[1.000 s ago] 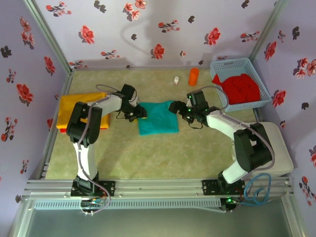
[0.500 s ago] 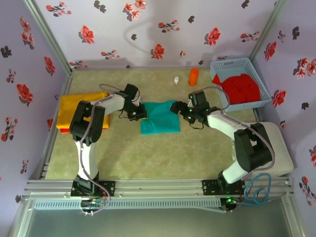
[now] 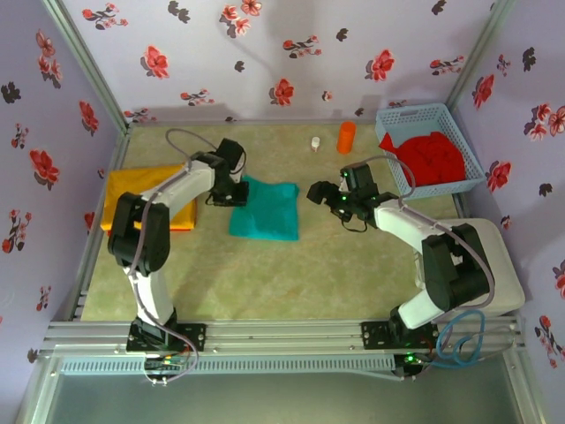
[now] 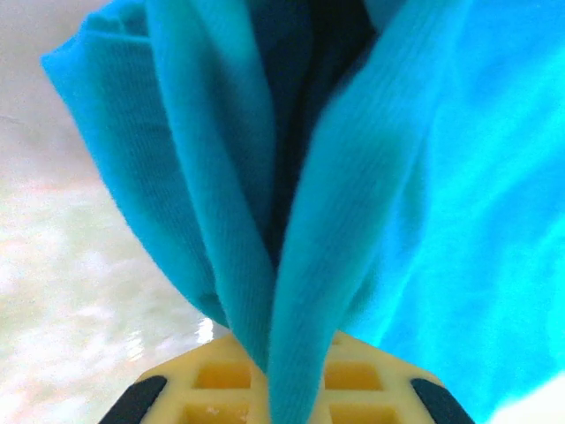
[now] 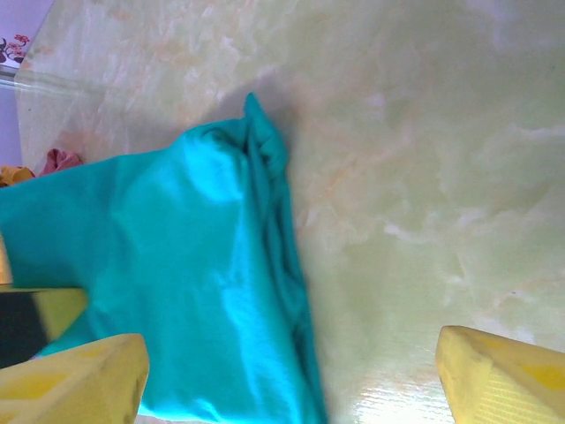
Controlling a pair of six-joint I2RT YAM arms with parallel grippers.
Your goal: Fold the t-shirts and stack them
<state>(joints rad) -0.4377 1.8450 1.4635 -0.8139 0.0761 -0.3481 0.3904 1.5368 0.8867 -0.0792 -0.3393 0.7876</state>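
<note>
My left end effector [image 3: 229,198] is clamped on the left edge of the teal t-shirt [image 3: 265,210]; the left wrist camera shows a bunched fold of teal cloth pinched between its jaws. The shirt lies folded into a rough rectangle at mid-counter [image 3: 265,283], its right edge flat on the surface. My right end effector [image 3: 316,191] hovers just beside that edge with its yellow fingers [image 5: 503,375] spread wide and nothing between them. To the far left, a yellow-orange t-shirt [image 3: 121,196] lies folded flat beneath the left arm. At the back right, red t-shirts [image 3: 428,157] are heaped in a light blue basket [image 3: 419,112]. An orange cylinder [image 3: 346,137] stands near the rear wall.
</note>
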